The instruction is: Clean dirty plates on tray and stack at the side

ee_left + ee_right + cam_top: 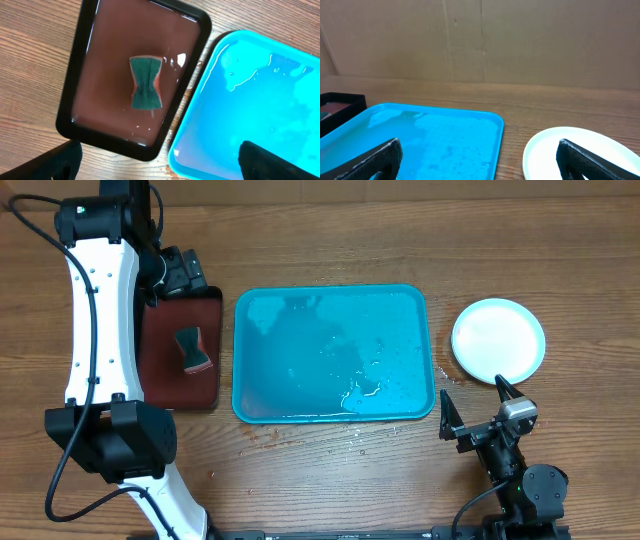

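The turquoise tray (335,352) lies mid-table, wet with water drops and with no plates on it. It also shows in the left wrist view (260,100) and the right wrist view (430,140). To its right on the wood sits a round white plate (498,340) with a pale blue edge, also seen in the right wrist view (545,155). I cannot tell whether other plates lie under it, and no yellow-green plate shows. My left gripper (190,275) (160,167) is open and empty above the black tray's corner. My right gripper (475,406) (480,162) is open and empty, raised, just in front of the plate.
A small black tray (180,350) (100,80) with a dark red floor lies left of the turquoise tray. A green sponge (192,350) (145,82) rests in it. Water spots mark the wood along the turquoise tray's front edge. A cardboard wall stands behind the table.
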Robot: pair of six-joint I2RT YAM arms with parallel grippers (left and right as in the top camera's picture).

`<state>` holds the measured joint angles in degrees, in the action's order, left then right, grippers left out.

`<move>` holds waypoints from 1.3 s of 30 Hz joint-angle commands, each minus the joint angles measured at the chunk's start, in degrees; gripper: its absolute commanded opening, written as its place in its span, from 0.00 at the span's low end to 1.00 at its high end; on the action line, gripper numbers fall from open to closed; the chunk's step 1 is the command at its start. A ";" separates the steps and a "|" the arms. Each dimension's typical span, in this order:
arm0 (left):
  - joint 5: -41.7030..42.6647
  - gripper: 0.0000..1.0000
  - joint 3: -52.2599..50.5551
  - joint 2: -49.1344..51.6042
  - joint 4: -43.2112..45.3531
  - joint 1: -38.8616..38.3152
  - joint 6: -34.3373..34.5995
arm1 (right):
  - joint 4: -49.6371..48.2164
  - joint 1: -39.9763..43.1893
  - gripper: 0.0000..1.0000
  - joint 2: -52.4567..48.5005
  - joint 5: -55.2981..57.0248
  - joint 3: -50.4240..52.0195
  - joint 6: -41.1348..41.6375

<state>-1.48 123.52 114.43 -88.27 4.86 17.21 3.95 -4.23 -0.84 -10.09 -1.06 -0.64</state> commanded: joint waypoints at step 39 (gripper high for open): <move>-0.13 1.00 -92.50 -99.21 69.61 -2.80 -4.98 | -0.22 -0.26 1.00 0.68 0.00 0.61 -0.70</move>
<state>-3.81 38.79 19.42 -22.85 1.65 13.13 4.05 -4.21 -0.84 -10.11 -1.04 -0.69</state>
